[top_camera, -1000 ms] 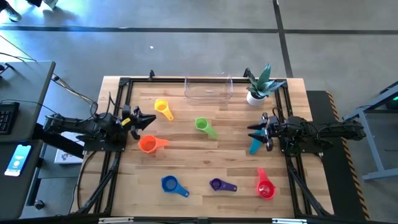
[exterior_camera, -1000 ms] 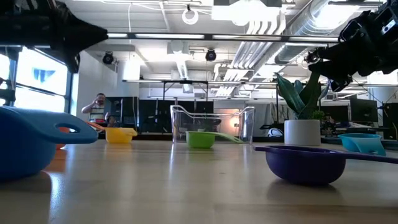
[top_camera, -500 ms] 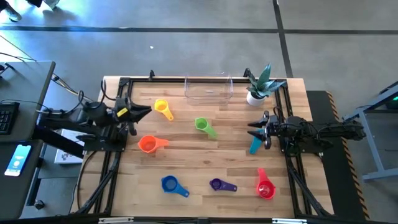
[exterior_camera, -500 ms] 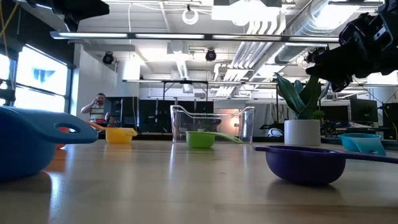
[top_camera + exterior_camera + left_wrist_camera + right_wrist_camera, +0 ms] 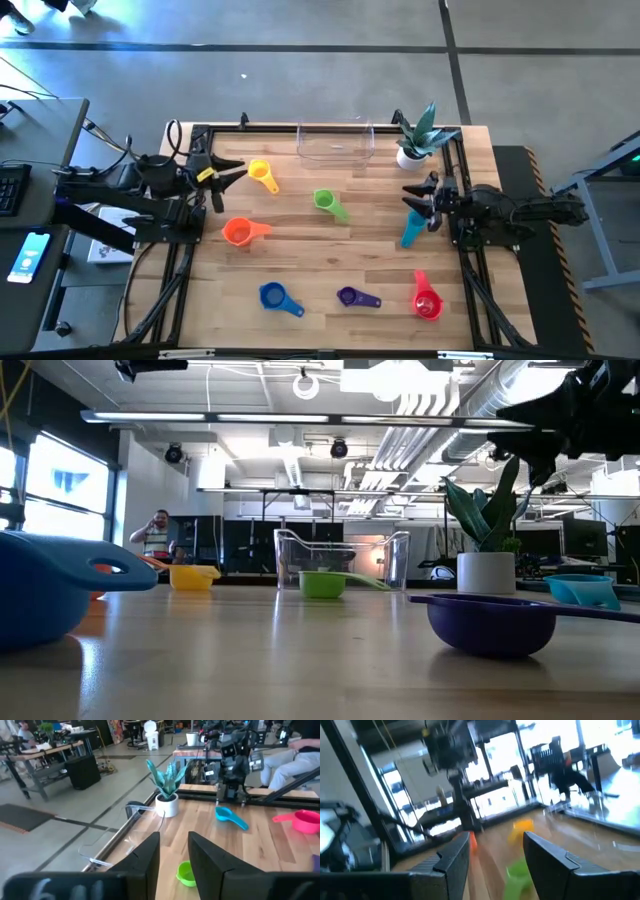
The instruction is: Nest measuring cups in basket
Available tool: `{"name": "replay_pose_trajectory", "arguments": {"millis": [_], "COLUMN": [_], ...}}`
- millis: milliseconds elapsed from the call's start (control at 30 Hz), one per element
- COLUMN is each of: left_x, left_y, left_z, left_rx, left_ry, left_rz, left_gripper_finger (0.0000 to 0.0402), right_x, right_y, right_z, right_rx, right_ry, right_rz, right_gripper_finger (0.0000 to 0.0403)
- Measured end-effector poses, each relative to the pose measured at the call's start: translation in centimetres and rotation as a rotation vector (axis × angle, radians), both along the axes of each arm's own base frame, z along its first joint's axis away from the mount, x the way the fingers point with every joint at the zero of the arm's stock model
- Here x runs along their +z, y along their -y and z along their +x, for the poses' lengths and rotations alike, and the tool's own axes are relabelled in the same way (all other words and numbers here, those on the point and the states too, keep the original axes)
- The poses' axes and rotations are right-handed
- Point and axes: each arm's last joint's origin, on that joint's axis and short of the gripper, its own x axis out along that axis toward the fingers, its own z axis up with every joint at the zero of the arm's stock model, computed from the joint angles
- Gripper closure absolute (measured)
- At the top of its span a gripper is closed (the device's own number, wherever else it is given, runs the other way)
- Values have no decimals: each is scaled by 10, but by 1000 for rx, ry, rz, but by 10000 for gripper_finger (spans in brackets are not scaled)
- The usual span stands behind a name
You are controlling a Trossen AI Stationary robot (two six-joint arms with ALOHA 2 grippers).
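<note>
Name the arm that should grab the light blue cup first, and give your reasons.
Right. The right gripper hangs open directly beside the light blue cup at the table's right edge. The left gripper, also open, sits across the table near the yellow cup, far from it.

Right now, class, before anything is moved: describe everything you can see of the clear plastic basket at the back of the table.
The clear, transparent rectangular plastic basket has low walls, rounded corners and an open top. It stands upright and looks empty at the far edge of the wooden table, about midway along it. The small white pot with a green plant stands apart on its right. The yellow measuring cup and green measuring cup lie in front, not touching it. Neither tool is near it.
</note>
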Motion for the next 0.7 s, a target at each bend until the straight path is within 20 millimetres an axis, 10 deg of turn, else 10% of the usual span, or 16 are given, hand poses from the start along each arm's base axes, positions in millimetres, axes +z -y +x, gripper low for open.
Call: {"name": "replay_pose_trajectory", "arguments": {"millis": [700], "left_x": [26], "left_y": [1], "left_z": [11], "left_rx": [12], "left_ry": [-146], "left_rz": [3], "left_gripper_finger": [280], "right_x": [43], "right_y": [7], "right_z": [-22], "right_rx": [-130], "right_ry": [551], "right_rz": [250], "right_gripper_finger": [226]}}
